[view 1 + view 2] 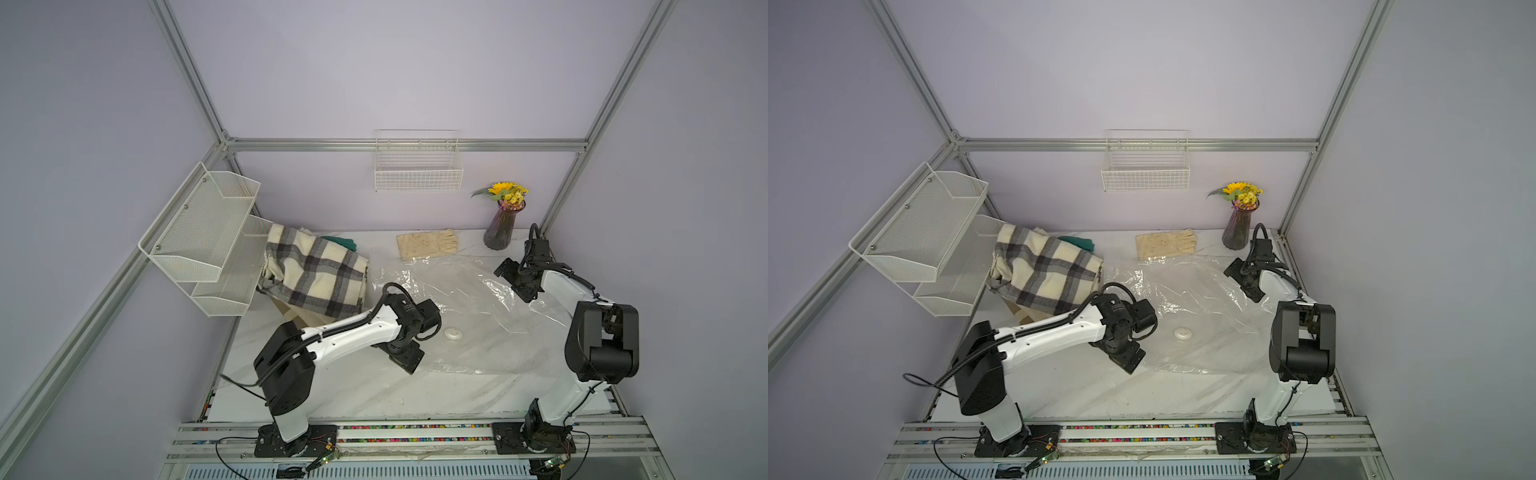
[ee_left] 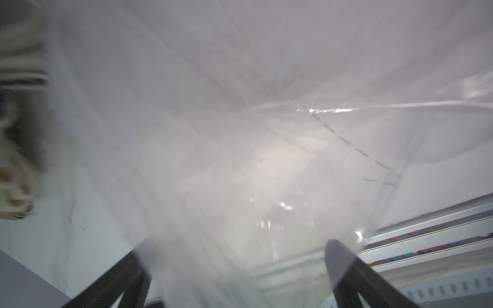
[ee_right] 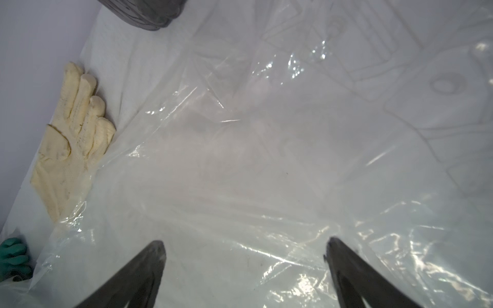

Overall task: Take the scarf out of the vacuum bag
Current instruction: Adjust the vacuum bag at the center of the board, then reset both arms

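Observation:
The cream and grey plaid scarf lies bunched at the back left of the table, outside the vacuum bag, its far end against the mesh shelf. The transparent vacuum bag lies flat in the middle, its white valve cap facing up. My left gripper is at the bag's near left corner, jaws wide apart, with blurred film draped across them. My right gripper hovers open over the bag's far right part.
A cream glove lies behind the bag, and a green glove peeks out behind the scarf. A purple vase of flowers stands at the back right. A white mesh shelf hangs on the left, a wire basket on the back wall.

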`<action>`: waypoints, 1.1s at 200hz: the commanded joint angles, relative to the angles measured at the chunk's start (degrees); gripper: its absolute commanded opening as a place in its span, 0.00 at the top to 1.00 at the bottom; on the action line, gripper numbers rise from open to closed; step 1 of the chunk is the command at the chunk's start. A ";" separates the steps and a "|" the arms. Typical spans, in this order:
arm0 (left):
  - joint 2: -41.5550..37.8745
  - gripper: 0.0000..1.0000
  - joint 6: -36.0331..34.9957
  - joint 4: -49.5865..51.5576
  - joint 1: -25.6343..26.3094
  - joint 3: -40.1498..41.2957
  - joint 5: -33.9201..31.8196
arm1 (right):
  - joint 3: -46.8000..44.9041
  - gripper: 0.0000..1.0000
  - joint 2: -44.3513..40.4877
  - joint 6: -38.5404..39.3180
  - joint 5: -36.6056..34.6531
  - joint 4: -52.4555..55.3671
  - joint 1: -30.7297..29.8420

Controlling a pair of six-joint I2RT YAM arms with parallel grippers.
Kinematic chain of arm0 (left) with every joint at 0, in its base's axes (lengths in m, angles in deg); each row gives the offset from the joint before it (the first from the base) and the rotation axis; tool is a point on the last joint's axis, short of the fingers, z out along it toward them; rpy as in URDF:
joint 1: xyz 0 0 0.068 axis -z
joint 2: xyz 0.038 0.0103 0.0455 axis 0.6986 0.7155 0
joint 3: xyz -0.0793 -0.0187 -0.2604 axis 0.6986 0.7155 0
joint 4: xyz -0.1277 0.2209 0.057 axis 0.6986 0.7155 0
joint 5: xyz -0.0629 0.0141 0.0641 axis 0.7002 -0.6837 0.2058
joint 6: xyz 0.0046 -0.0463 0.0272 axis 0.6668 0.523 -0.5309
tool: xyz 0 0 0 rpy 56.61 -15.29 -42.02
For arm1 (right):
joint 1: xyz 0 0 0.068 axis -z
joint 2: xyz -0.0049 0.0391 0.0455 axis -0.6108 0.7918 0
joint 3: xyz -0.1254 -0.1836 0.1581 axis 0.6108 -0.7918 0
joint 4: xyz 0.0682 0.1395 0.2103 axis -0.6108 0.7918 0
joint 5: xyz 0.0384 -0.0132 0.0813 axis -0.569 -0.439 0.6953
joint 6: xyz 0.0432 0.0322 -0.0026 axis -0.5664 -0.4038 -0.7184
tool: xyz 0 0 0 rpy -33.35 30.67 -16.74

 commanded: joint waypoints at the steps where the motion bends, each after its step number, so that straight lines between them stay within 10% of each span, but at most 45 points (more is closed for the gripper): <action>1: -11.28 0.00 3.38 0.94 -3.41 -7.16 -19.24 | -0.75 0.03 -7.55 2.81 -6.71 -4.70 -3.51; 29: -24.09 0.00 0.67 -13.21 -15.90 -6.05 -23.52 | -3.44 0.03 -13.49 3.68 -10.73 -12.21 -6.20; 68: -42.10 0.00 -25.07 -64.82 -26.90 23.82 -33.81 | -5.97 0.03 -12.89 -0.64 -12.48 -22.41 -6.73; 134: -33.78 0.00 -18.11 -71.25 -47.16 38.33 -25.65 | -9.51 0.03 -9.89 14.21 -18.05 -38.02 -9.25; 174: -25.61 0.00 -18.57 -90.38 -50.58 52.86 -22.99 | -22.64 0.03 -16.47 22.20 -25.05 -50.93 -9.45; 202: -17.51 0.00 -18.55 -102.94 -50.67 58.50 -22.60 | -42.04 0.03 -18.95 36.24 -14.63 -80.46 -9.44; 220: -15.27 0.00 -21.03 -107.49 -50.05 58.50 -21.21 | -45.03 0.03 -17.63 36.29 -13.29 -78.42 -9.43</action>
